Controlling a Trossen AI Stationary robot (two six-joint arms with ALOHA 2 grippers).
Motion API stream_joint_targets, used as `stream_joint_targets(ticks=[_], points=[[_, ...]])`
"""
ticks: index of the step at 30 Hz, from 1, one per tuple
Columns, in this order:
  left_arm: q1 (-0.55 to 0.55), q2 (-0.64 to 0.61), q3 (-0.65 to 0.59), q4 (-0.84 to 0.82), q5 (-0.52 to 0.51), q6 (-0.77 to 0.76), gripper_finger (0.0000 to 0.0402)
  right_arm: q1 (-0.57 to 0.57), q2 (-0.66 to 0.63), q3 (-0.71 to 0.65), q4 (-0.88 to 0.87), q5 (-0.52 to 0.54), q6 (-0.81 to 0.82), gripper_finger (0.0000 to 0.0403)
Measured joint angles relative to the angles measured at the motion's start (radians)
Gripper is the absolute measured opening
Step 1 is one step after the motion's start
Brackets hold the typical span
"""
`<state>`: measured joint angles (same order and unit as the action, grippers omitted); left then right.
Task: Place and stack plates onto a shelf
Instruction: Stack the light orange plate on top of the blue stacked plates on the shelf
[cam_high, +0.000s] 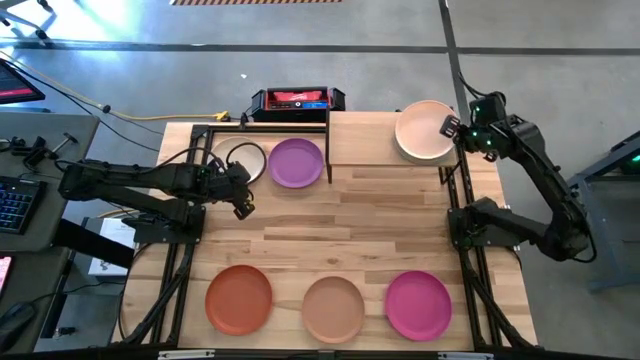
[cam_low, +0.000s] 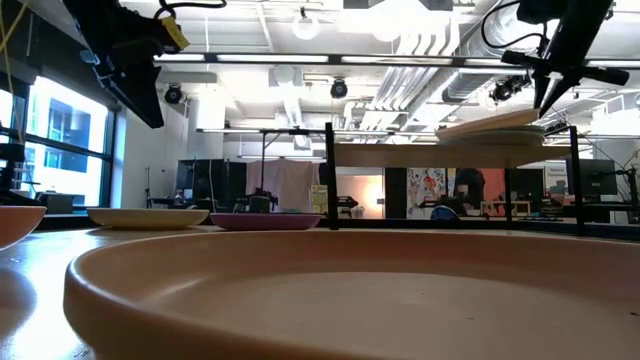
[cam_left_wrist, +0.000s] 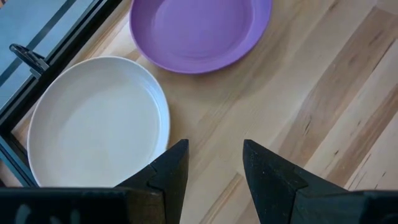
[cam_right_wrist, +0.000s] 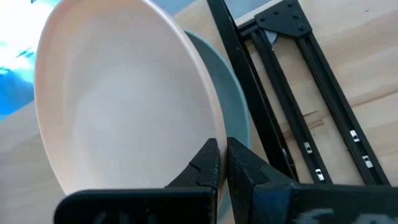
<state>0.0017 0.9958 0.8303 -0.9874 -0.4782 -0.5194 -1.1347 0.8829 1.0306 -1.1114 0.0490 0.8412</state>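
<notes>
The plates are spread over the tabletop (cam_high: 400, 215) and the shelf (cam_high: 365, 140). On the shelf, toward one o'clock from the table's middle, we see a pale pink plate (cam_high: 424, 130) tilted over a pale teal plate (cam_right_wrist: 233, 99), whose edge only shows in the right wrist view. The right gripper (cam_high: 453, 128) is pinched closed on the pink plate's rim, at that plate's three o'clock side. Toward eleven o'clock a purple plate (cam_high: 296, 162) lies on the table with a cream plate (cam_high: 243, 160) just beside it at its nine o'clock. The left gripper (cam_high: 241, 208) hovers near the cream plate with its fingers apart, holding nothing. Along the six o'clock edge we find the rust orange plate (cam_high: 239, 299), tan plate (cam_high: 333, 308) and magenta plate (cam_high: 418, 305) in a row.
</notes>
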Motion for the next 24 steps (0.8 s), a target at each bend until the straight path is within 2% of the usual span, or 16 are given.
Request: stream_joint_targets(ticks=[18,24], points=[[0.000,0.000,0.000,0.000,0.000,0.000,0.0140,0.000,0.002,0.000,0.004,0.023,-0.009,0.0001],[0.000,0.000,0.000,0.000,0.000,0.000,0.0140,0.000,0.002,0.000,0.021,0.027,-0.012,0.0041]])
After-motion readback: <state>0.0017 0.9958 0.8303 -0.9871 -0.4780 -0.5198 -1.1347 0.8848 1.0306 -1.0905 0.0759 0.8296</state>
